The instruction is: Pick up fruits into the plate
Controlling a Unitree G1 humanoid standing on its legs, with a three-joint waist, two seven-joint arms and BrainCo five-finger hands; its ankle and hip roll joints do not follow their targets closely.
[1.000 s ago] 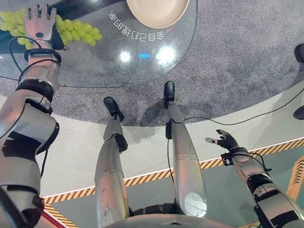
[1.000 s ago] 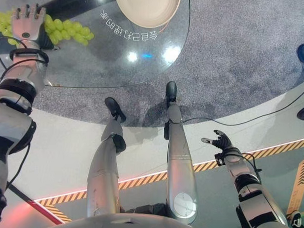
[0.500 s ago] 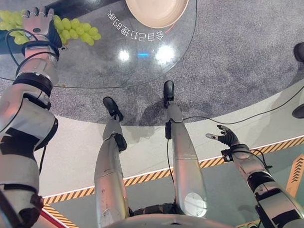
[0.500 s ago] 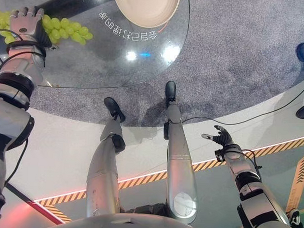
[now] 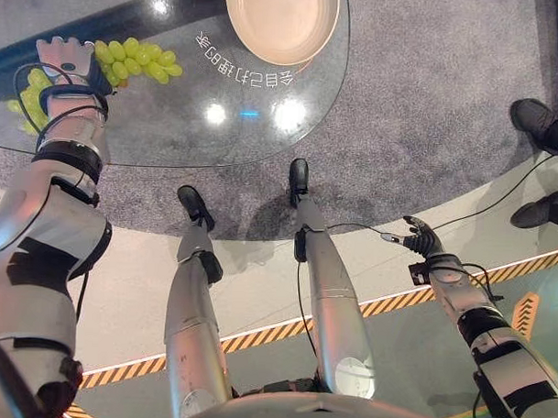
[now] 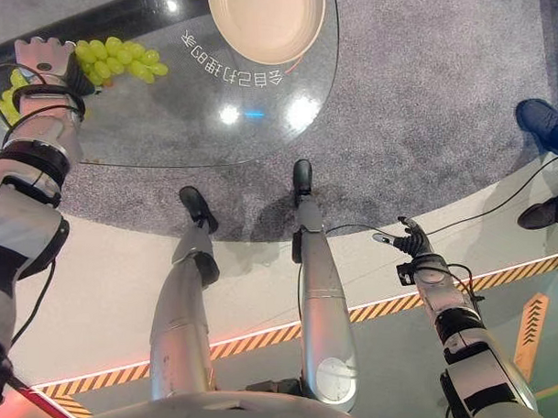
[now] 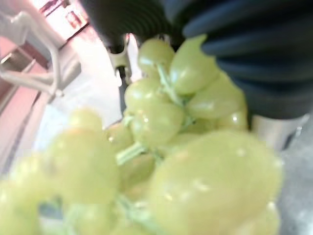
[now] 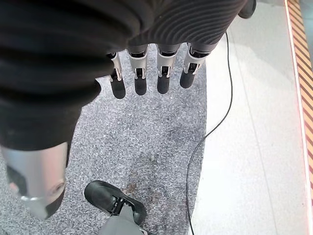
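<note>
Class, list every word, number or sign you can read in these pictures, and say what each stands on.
White characters on the glass table: seen upside down, not surely readable.
Orange arrow painted on the ground: a sign, no words.
Numbers: none.

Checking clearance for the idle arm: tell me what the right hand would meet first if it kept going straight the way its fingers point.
Probably nothing on the table. The right hand, open, points down past its fingers at the grey carpet, so the carpet looks first in line; depth is unclear.
</note>
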